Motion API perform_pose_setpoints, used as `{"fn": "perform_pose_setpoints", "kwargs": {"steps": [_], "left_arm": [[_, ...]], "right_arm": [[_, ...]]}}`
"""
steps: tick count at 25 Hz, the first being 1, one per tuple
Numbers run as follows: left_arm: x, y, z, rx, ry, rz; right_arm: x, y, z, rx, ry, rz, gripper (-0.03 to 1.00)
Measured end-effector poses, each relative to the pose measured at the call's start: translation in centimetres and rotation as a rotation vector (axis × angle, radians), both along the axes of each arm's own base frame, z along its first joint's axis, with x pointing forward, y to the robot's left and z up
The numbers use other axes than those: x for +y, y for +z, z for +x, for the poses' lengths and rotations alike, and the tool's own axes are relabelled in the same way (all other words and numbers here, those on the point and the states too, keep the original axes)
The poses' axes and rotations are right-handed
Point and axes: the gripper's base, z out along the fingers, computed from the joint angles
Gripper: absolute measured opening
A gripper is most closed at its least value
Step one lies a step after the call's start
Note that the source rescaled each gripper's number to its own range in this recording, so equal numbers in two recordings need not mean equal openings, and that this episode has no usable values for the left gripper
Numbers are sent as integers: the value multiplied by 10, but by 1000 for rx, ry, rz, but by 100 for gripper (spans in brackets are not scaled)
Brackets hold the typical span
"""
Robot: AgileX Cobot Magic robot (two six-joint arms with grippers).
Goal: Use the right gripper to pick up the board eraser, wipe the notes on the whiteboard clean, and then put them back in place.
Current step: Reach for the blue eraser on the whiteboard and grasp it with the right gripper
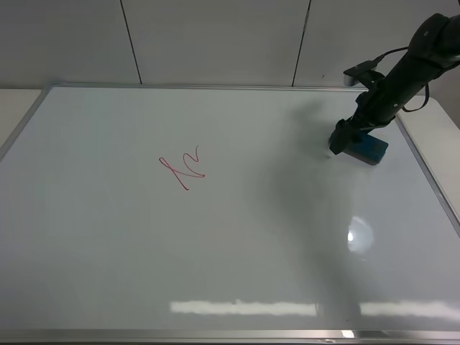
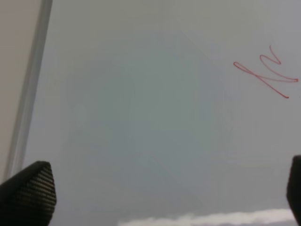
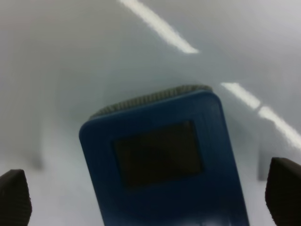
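Two grippers, both with jaws spread. Low over the board eraser (image 1: 374,149), the right gripper (image 1: 342,138), near the right edge of the desk and toward its far right corner. In the right wrist view, one finger (image 3: 14,200) on each side of the teal-blue block, clear gaps between, gripping nothing. Eraser lying flat on the whiteboard (image 1: 237,244), dark grey square patch facing up, a strip of grey felt showing along one end, just inside the silver frame on that side. Thin red notes (image 1: 183,169) well apart from it, left of the desk's middle, unwiped. Seen only by its own wrist camera, the left gripper (image 2: 162,190), hovering over bare board near the left edge of the desk, fingertips far apart and empty, scribble beyond them.
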Motion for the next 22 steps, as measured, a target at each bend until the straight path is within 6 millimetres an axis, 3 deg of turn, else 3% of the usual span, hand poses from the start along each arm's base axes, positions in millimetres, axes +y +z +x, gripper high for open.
{"fn": "perform_pose_setpoints", "kwargs": {"steps": [1, 2, 5, 6, 22], "left_arm": [[0, 0, 0, 0, 0, 0], [0, 0, 0, 0, 0, 0], [0, 0, 0, 0, 0, 0], [0, 0, 0, 0, 0, 0], [0, 0, 0, 0, 0, 0]], "right_arm": [[0, 0, 0, 0, -1, 0, 95], [0, 0, 0, 1, -3, 0, 82], [0, 0, 0, 1, -3, 0, 15], [0, 0, 0, 3, -5, 0, 1], [0, 6, -1, 1, -2, 2, 3]]}}
